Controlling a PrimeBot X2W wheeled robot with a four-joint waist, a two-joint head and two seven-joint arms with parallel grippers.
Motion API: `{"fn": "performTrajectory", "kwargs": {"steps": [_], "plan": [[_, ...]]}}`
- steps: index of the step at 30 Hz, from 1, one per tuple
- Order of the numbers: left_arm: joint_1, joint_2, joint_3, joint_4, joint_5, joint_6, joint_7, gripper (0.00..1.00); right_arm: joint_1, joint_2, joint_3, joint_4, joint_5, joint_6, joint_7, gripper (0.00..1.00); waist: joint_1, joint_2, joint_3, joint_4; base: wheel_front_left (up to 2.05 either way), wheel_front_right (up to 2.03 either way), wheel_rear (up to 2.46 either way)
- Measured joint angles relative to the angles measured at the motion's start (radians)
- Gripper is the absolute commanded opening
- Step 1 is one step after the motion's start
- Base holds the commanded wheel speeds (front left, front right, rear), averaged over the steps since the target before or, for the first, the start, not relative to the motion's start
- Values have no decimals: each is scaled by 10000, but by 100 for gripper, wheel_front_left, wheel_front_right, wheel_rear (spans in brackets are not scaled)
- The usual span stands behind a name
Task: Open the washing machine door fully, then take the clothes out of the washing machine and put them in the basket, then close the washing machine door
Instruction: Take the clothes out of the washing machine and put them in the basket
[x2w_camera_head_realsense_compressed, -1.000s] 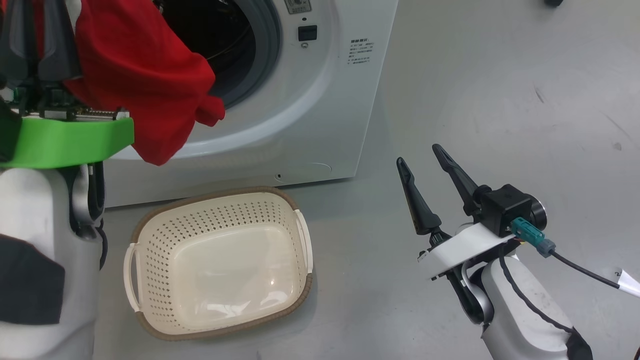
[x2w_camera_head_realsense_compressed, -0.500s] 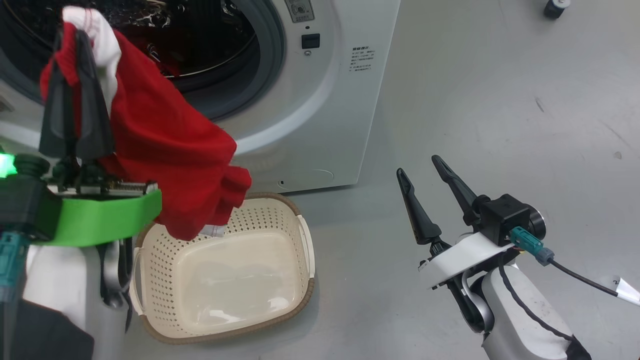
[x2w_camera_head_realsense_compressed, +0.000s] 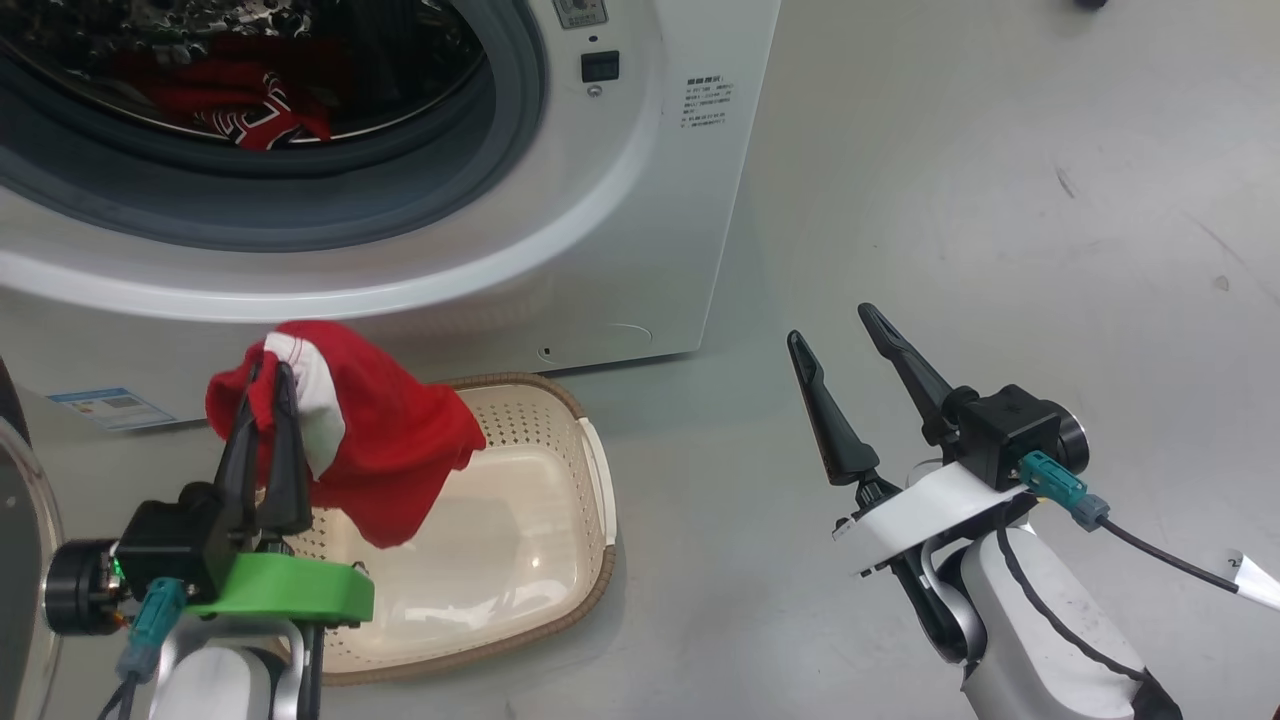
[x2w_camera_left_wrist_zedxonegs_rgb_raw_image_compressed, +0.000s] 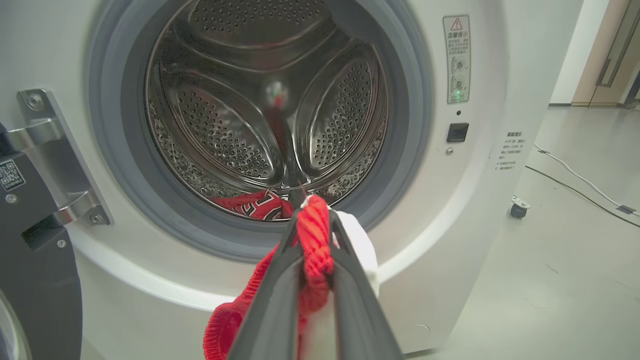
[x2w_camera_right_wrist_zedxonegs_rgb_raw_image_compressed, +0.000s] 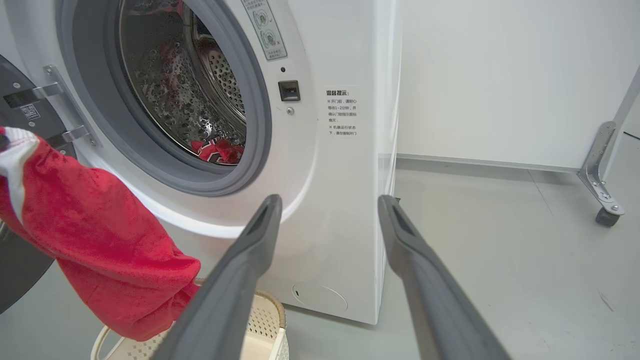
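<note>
Progress near the midpoint, by the look of it. At 11 o'clock of the head view, washing machine (x2w_camera_head_realsense_compressed: 640, 200) with its mouth wide and unobstructed; washing machine door (x2w_camera_left_wrist_zedxonegs_rgb_raw_image_compressed: 45, 300) swung right out to 8 o'clock, so the opening step judged done. On the floor at 7 o'clock, just in front of the washer, basket (x2w_camera_head_realsense_compressed: 520, 540) with nothing lying on its bottom yet. Over its 9 o'clock half, held garment (x2w_camera_head_realsense_compressed: 390, 450), red with a white patch, hanging and not yet released. Low in the drum (x2w_camera_left_wrist_zedxonegs_rgb_raw_image_compressed: 270, 100), at 6 o'clock of the opening, second garment (x2w_camera_head_realsense_compressed: 250, 110), red with black-and-white trim. Left jaws nearly together, clamped on the held garment's bunched top; right jaws wide apart, bare, idle above the floor at 4 o'clock. Left to do, as judged: drop this piece, fetch the other, shut the door.
</note>
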Motion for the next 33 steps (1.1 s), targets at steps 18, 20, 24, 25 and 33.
{"fn": "performTrajectory", "kwargs": {"steps": [18, 20, 24, 25, 33], "plan": [[-774, 17, 73, 2640, -391, -134, 86, 0, -585, 2, 77, -686, 0, -17, 0, 100, 1, 0, 1671, -676, 0, 0, 0], [-1045, 44, 104, 2847, -397, -144, 88, 0, -723, 2, 94, -800, 0, -19, 0, 100, 1, 0, 1929, -754, 0, 0, 0], [-1487, 125, 215, 3375, -477, -224, 163, 0, -1011, 2, 123, -1011, 4, -92, 0, 100, 1, 0, 2474, -907, 0, 0, 0], [-1584, 157, 259, 3469, -479, -224, 165, 0, -1078, 0, 130, -1078, 6, -96, -2, 100, 1, 0, 2611, -944, 0, 0, 0], [-2614, 309, 376, 4583, -616, -328, 570, 0, -1650, -2, 140, -1440, 10, -190, -2, 100, 1, 0, 3753, -1179, 0, 0, 0]]}}
